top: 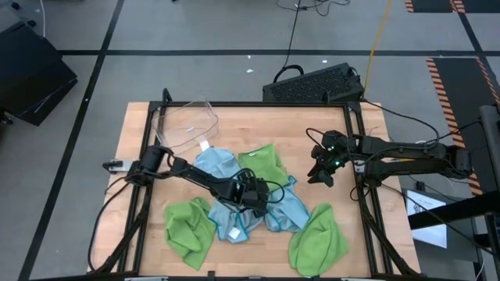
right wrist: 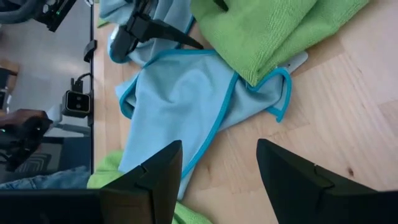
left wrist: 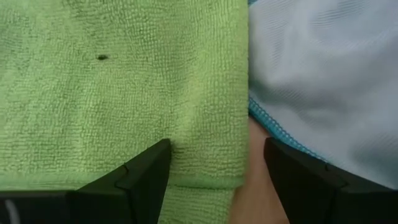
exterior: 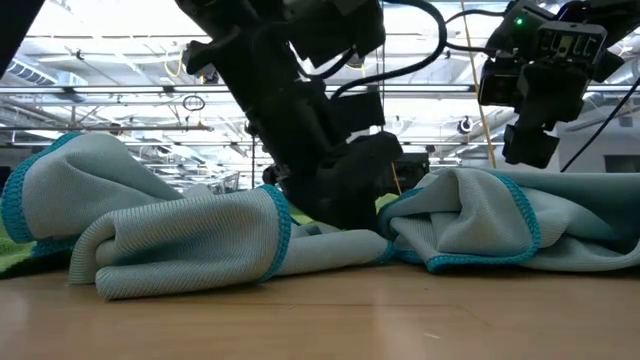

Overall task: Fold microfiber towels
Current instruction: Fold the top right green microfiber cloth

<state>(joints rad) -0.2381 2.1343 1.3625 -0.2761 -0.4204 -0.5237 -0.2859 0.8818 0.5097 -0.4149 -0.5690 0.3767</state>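
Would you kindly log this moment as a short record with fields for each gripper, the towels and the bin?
left gripper: low over the towel pile, fingers open astride a lime green towel's edge
right gripper: raised above bare table, open, holding nothing
light blue towels: crumpled at table centre, unfolded
other green towels: bunched near front edge
clear plastic bin: back left, apart from pile

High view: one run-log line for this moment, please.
left gripper: open, down on towel pile | right gripper: open, raised beside pile | towels: unfolded

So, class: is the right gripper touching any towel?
Apart. The low view shows the right gripper hanging above the light blue towel, with background visible between them.
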